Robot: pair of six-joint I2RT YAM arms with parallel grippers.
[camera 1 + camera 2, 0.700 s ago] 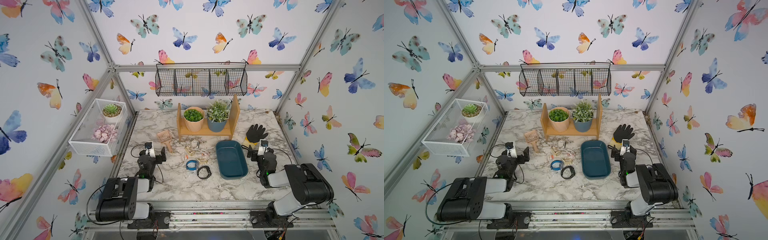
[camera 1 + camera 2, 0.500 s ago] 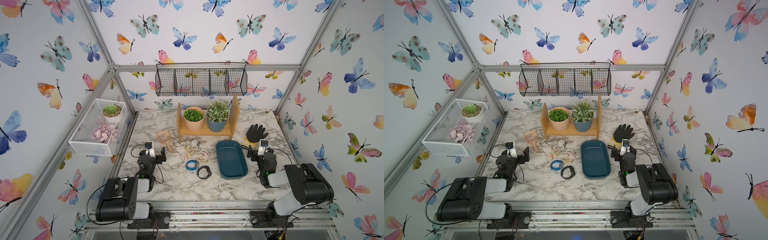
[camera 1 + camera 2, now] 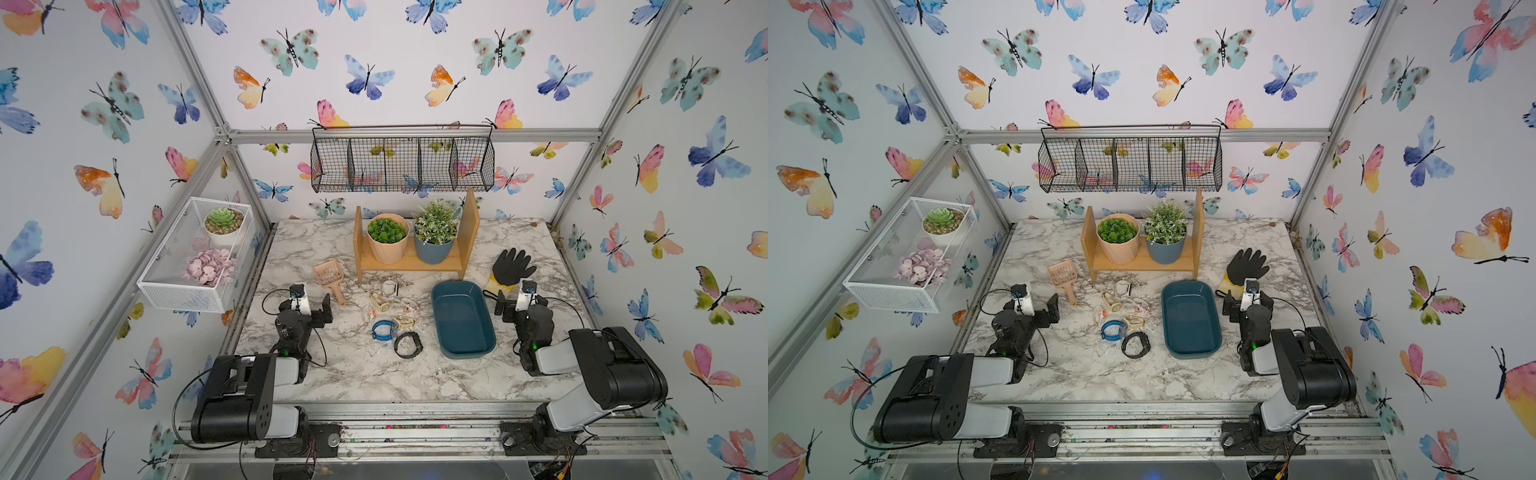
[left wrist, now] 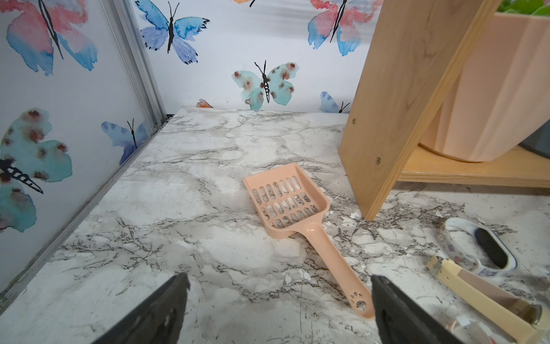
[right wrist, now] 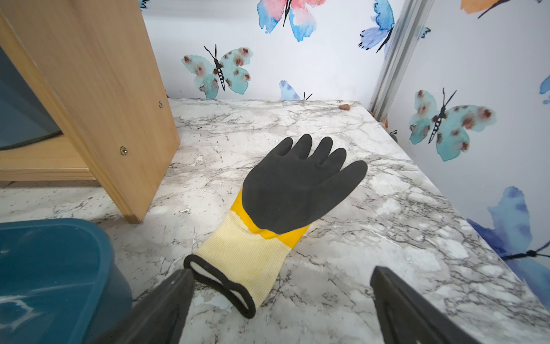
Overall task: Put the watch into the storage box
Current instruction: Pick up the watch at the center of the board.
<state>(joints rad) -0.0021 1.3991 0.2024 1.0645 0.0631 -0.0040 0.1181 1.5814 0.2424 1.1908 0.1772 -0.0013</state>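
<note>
You are looking down on a marble-patterned table (image 3: 365, 374) in a booth papered with painted butterflies. The storage box (image 3: 462, 322), a shallow dark teal tub, lies empty a little right of centre in both top views, its long side running from front to back. The watches lie loose on the table to its left, none inside it. The black watch (image 3: 407, 345) is nearest the front and close to the box's front left corner without touching it. The blue watch (image 3: 384, 330) sits just beside it, and a beige watch (image 3: 380, 302) lies further back among a few paler bands. Both of your arms are folded low at the front corners. The left fingers (image 4: 160, 315) are spread wide and hold nothing; in the left wrist view a peach slotted scoop (image 4: 288, 202) lies ahead of them, the end of its handle close to one finger. The right fingers (image 5: 160, 312) are also spread wide and empty; in the right wrist view a black and yellow glove (image 5: 297, 190) lies palm-down in front of them, its cuff toward them, with a corner of the box alongside. Behind the watches stands a wooden shelf (image 3: 411, 262) carrying two potted plants. A black wire basket (image 3: 401, 166) hangs on the back wall, and a white mesh basket (image 3: 174, 297) on the left wall.
</note>
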